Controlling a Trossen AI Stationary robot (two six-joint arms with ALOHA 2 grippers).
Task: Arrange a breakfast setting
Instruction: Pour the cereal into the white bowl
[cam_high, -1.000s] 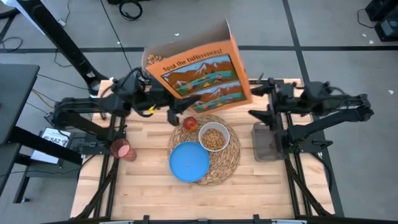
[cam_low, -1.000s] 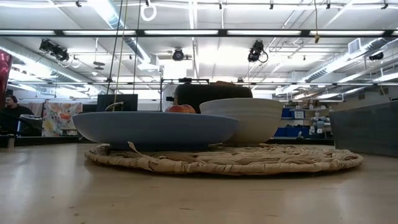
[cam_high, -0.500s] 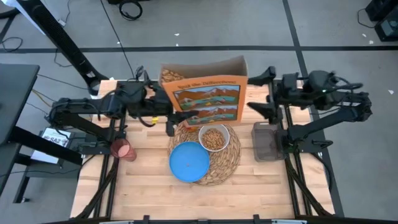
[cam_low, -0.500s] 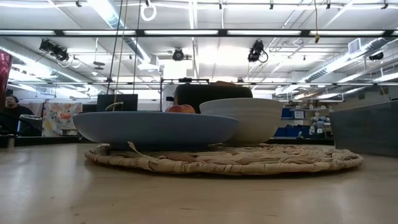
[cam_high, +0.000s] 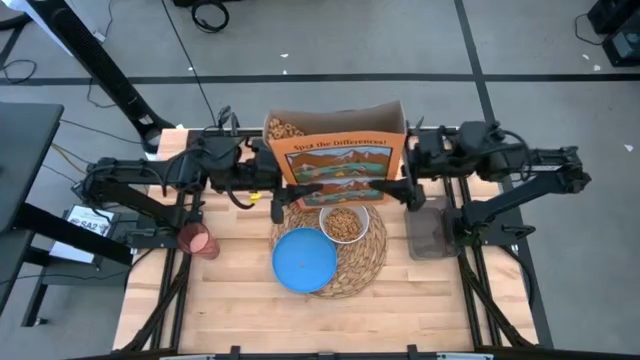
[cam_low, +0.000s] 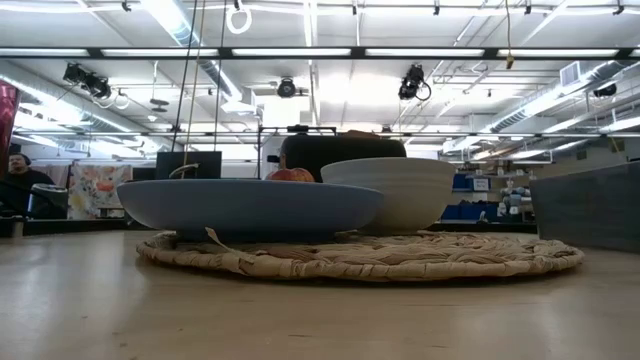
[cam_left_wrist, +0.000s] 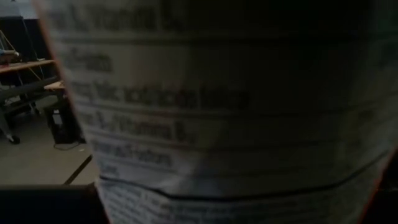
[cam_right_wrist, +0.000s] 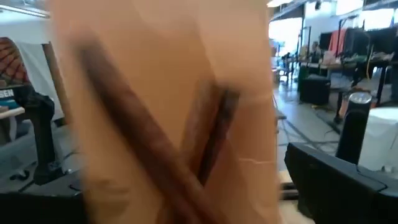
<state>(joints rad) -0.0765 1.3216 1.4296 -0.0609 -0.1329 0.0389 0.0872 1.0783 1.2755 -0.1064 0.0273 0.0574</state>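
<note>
An orange cereal box (cam_high: 338, 155) is standing upright with its top open above the back edge of the table (cam_high: 230, 300), cereal showing inside. The left gripper (cam_high: 262, 180) is grasping the box at its left side, and the left wrist view is filling with the box's printed side panel (cam_left_wrist: 211, 106). The right gripper (cam_high: 408, 175) is sitting against the box's right side; it is wide open, not clenched. In front of the box, the straw placemat (cam_high: 368, 255) is carrying the blue plate (cam_high: 304, 259) and the white bowl (cam_high: 344, 222), which is holding cereal. The pink cup (cam_high: 195, 239) is standing near the table's left edge, well apart from the placemat. A dark tray (cam_high: 424, 232) is lying right of the placemat.
</note>
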